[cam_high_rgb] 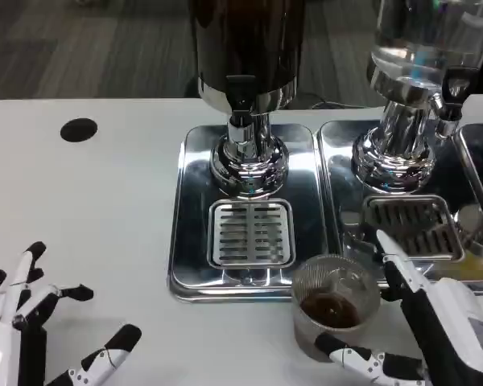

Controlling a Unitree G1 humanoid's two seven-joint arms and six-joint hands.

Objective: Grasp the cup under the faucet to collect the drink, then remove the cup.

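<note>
A clear plastic cup with dark drink in its bottom stands on the white table just in front of the middle dispenser's steel tray. My right hand is open beside the cup's right side, no longer holding it. The dark dispenser's faucet hangs above the slotted drip grate, well behind and left of the cup. My left hand rests at the lower left with its fingers spread, holding nothing.
A second dispenser with clear liquid stands at the back right on its own tray with a grate. A black round hole marks the table at the far left. Bare white tabletop lies between my left hand and the trays.
</note>
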